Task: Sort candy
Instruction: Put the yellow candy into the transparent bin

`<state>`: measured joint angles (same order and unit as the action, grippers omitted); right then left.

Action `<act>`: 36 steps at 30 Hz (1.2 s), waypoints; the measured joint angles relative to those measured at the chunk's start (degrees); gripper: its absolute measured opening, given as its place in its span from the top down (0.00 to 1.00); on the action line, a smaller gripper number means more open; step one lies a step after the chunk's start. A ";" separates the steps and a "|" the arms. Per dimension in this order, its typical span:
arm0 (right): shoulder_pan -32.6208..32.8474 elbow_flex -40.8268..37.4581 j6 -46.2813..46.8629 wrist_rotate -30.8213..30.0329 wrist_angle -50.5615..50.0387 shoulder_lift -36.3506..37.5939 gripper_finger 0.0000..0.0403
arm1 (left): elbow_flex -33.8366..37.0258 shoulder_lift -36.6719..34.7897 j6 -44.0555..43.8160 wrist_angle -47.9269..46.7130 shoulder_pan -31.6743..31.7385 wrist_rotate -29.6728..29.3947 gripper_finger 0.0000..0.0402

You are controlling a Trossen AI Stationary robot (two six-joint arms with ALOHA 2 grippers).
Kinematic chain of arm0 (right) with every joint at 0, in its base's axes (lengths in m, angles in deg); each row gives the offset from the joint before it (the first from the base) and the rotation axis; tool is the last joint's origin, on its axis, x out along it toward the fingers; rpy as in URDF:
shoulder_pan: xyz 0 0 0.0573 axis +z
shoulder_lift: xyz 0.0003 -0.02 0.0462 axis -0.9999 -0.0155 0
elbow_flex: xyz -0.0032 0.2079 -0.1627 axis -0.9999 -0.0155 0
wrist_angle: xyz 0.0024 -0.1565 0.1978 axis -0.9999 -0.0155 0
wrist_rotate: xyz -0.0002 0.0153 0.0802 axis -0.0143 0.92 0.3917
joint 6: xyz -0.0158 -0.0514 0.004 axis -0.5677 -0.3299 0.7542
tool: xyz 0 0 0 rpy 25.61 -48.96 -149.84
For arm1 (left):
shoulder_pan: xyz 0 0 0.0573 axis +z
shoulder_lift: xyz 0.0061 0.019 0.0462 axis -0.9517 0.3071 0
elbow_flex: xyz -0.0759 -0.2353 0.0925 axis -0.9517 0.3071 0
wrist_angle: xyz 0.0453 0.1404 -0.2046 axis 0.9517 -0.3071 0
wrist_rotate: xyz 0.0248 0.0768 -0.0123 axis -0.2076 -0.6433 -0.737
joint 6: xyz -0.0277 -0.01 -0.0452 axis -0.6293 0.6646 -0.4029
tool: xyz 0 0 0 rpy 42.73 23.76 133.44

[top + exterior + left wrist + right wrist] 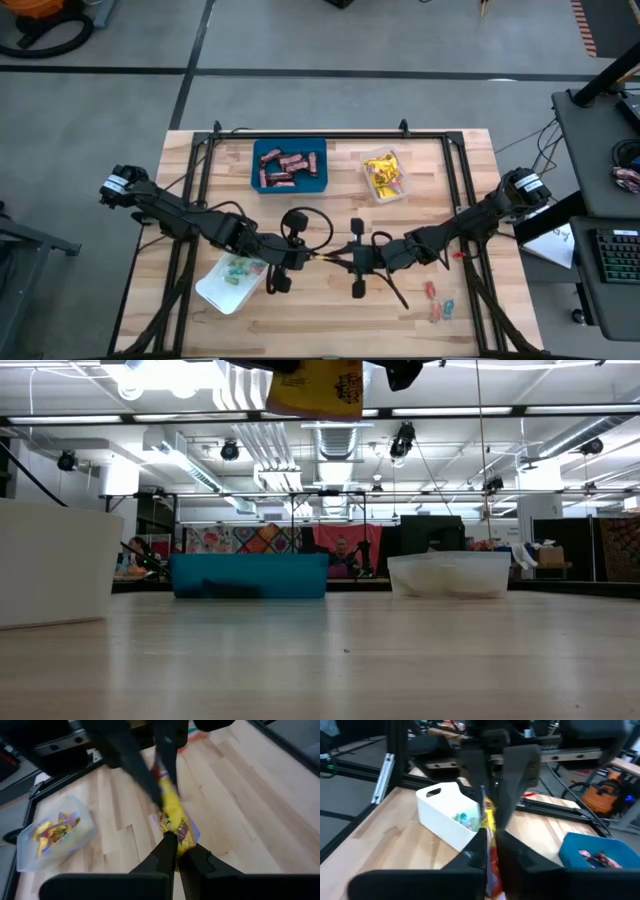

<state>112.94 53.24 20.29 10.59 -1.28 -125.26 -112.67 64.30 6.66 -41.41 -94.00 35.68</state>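
Observation:
A square yellow packet (326, 258) with red marks hangs in the air between my two grippers over the middle of the table. In the low view the yellow packet (315, 388) is high above the tabletop. My left gripper (312, 258) reaches it from the table's left and my right gripper (341, 258) from the right; both are shut on it. Brown-red mini bars lie in the blue tray (258, 180), yellow packets in the clear tray (400, 190), and pastel sweets in the white tray (215, 292). My left gripper pinches one end of the yellow packet (182, 836) between its two fingers, coming at a downward slant from the table's left. The packet is lifted clear of the table and stretches toward the other gripper. My right gripper pinches the opposite end of the packet (489, 820) between its two fingers, coming about level from the table's right. The packet is held clear of the table.
A few loose pastel and red sweets (440, 302) lie on the wood near the right near corner. The blue tray (250, 575) and clear tray (450, 573) stand at the far side, the white tray (55, 560) near left. A black frame (330, 135) edges the table.

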 joint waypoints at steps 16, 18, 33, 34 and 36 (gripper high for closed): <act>-1.72 0.05 2.46 -0.41 -5.03 2.47 0.98 | 0.00 -1.12 -1.54 -4.28 2.31 -2.92 0.73; -3.17 0.26 5.89 -3.16 -9.74 4.20 0.98 | 0.00 -1.99 -1.56 -6.49 2.76 -2.99 0.68; -33.74 4.98 23.12 -14.32 -52.23 11.39 0.98 | 0.00 -8.19 -11.25 -21.90 6.27 -8.81 0.57; -36.28 4.98 23.49 -14.21 -53.97 11.26 0.98 | 0.00 -8.22 -11.87 -22.23 6.27 -8.81 0.57; -40.92 4.87 23.54 -12.70 -55.55 10.53 0.98 | 0.00 -8.22 -12.98 -23.22 6.24 -8.79 0.57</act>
<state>72.02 58.12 43.83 -2.11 -56.83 -114.73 -112.67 56.08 -6.32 -64.63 -87.76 26.89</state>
